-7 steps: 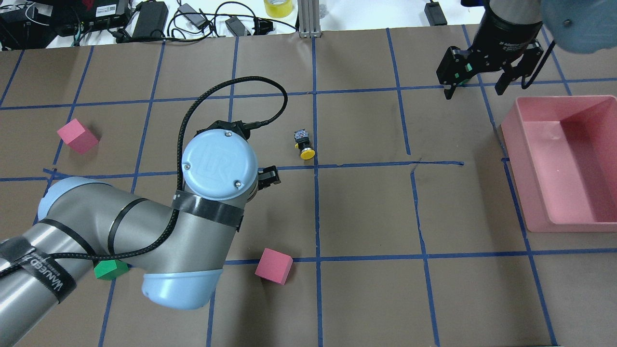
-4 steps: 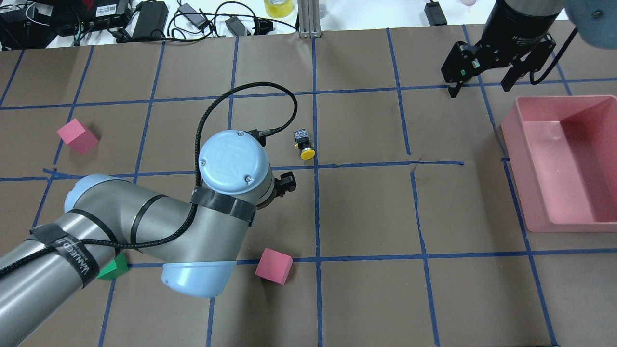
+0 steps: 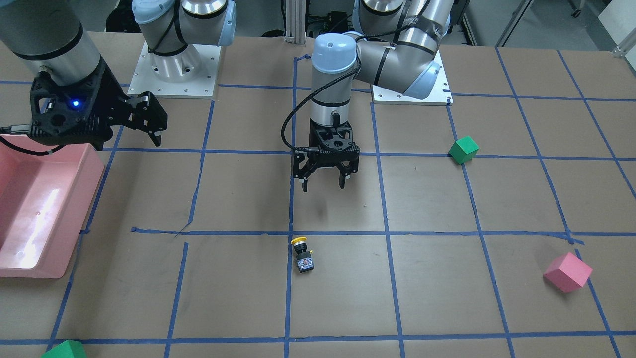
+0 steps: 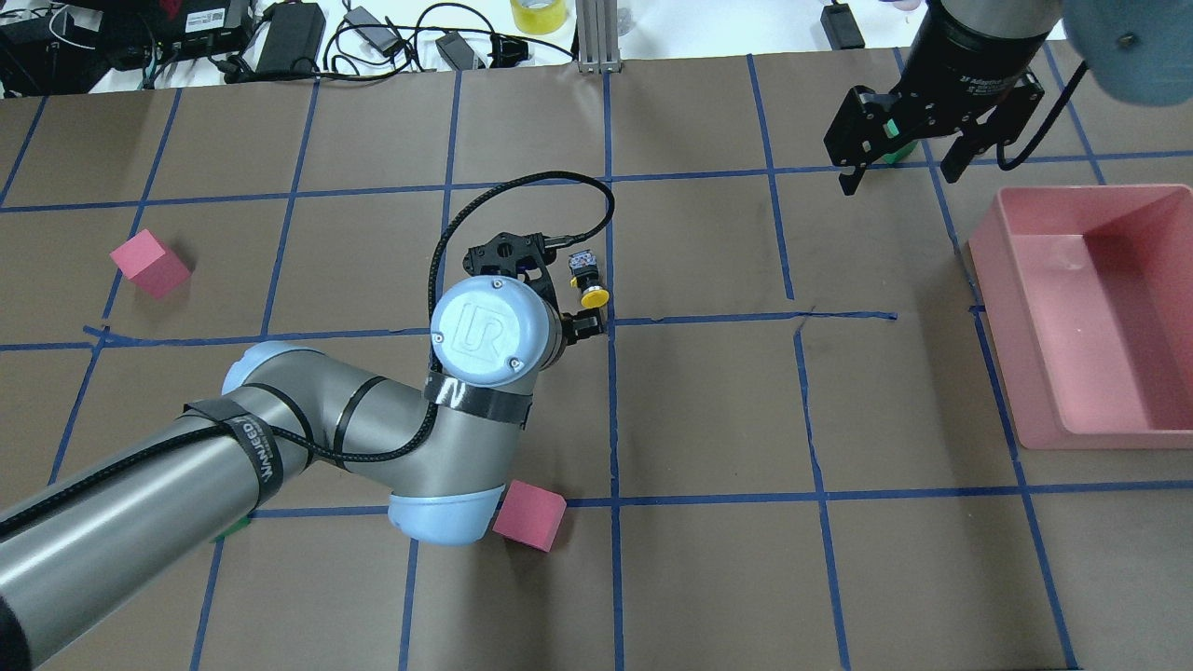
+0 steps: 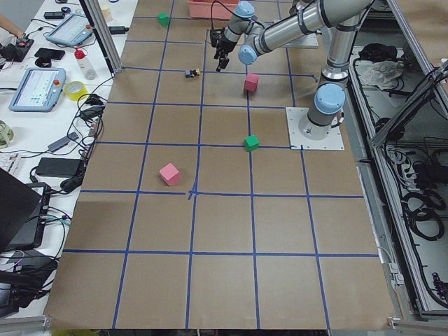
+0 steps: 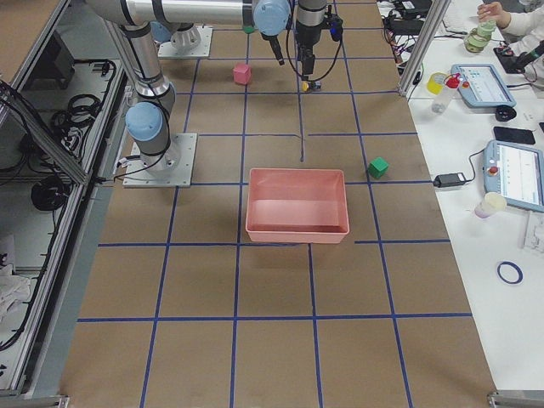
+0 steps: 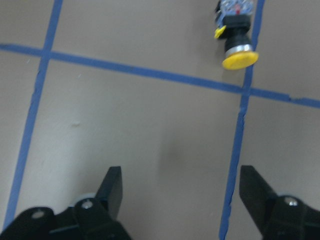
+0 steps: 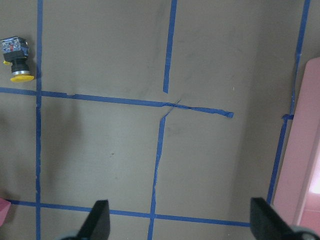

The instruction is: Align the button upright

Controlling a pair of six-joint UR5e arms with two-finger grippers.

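The button (image 4: 587, 280) lies on its side on the brown table, next to a blue tape line. Its yellow cap points toward the robot and its black body points away. It also shows in the front view (image 3: 301, 253), the left wrist view (image 7: 237, 35) and the right wrist view (image 8: 15, 60). My left gripper (image 3: 324, 186) is open and empty. It hangs fingers-down above the table, on the robot's side of the button and apart from it. In the left wrist view (image 7: 182, 190) the button sits beyond the fingers at the upper right. My right gripper (image 4: 899, 179) is open and empty, far off to the right.
A pink bin (image 4: 1002, 317) stands at the right edge, below the right gripper. Pink cubes lie at the left (image 4: 149, 263) and by my left elbow (image 4: 529, 514). Green cubes (image 3: 463, 149) (image 3: 62, 350) lie on the table. Cables and power bricks (image 4: 289, 37) line the far edge.
My left arm has swung right and forward, so its open gripper is now close beside the button. My right gripper has shifted slightly. The button has not moved.
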